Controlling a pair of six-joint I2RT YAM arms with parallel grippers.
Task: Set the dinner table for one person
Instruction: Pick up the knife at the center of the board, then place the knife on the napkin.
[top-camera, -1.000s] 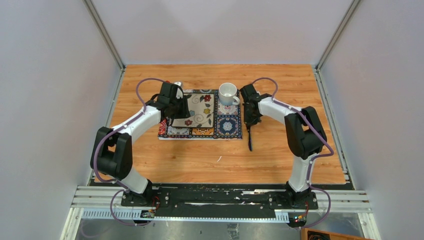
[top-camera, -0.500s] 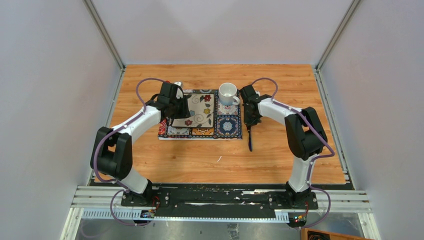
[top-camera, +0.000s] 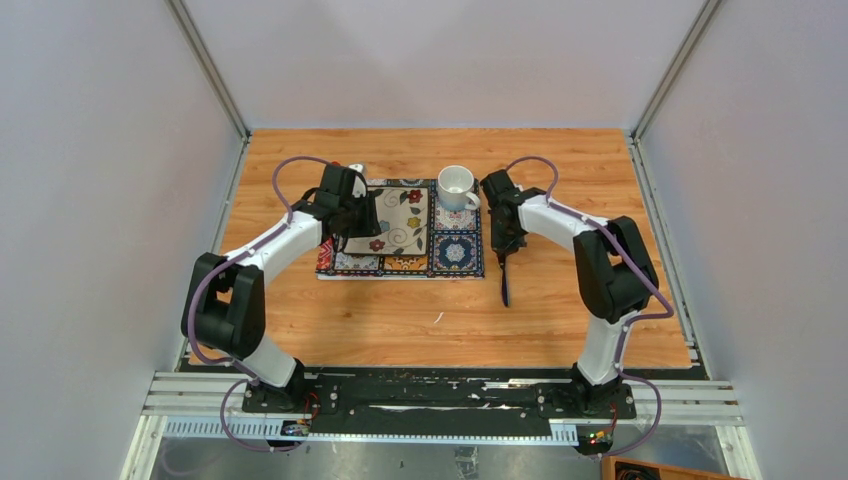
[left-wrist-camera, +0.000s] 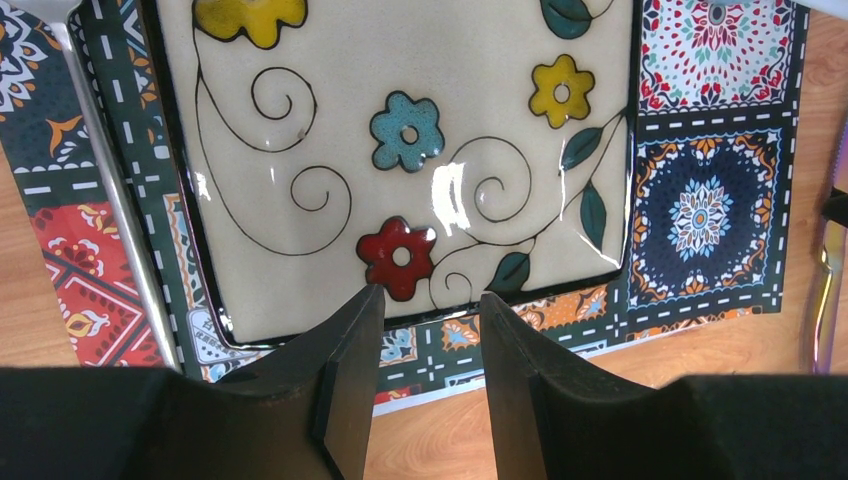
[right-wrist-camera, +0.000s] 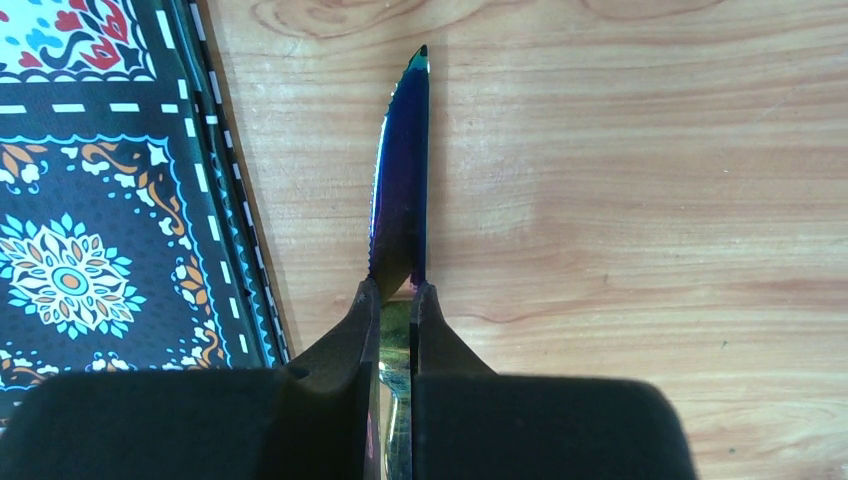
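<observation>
Right jaws clamp iridescent blue serrated knife (right-wrist-camera: 400, 190).
Blade parallel, just right of colourful cloth placemat (right-wrist-camera: 90, 250); left jaws half-open, empty.

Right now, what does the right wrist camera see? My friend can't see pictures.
The right gripper pinches a shiny blue-purple knife, its saw-toothed blade pointing away over the wooden dinner table. The patterned placemat lies at the picture's left side, apart from the blade.

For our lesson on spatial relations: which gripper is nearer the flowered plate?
Left. The left gripper hangs over the plate's near edge; the right gripper is beyond the placemat, holding a knife.
</observation>
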